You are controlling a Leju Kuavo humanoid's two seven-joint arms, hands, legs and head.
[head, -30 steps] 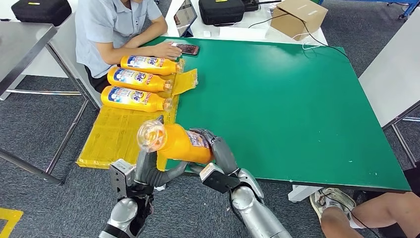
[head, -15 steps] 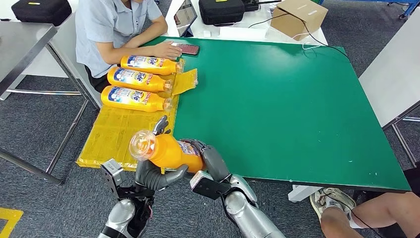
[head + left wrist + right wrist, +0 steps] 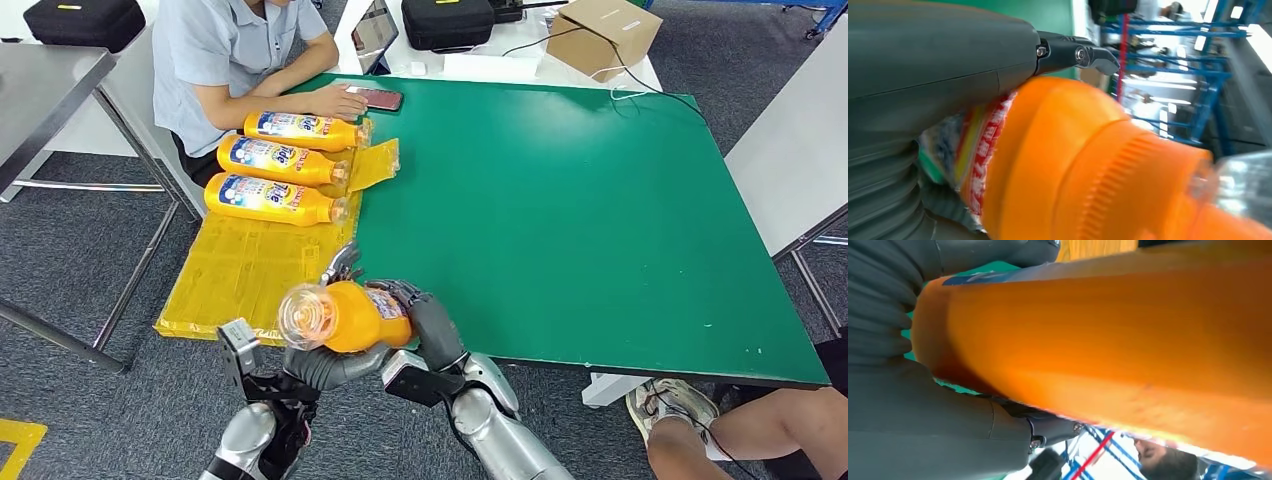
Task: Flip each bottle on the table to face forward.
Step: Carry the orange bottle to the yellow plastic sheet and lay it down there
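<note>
While both hands are gripping it, the orange bottle is hanging just off the table's near edge, cap end now swung nearer the robot than half a second ago. The left hand cradles beneath, the right hand's fingers wrapping its base, so the flip looks mid-turn.

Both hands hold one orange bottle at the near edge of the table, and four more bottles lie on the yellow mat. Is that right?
Not quite: the head view shows three bottles on the yellow mat, not four. Both the left hand and right hand do hold the orange bottle at the near edge.
</note>
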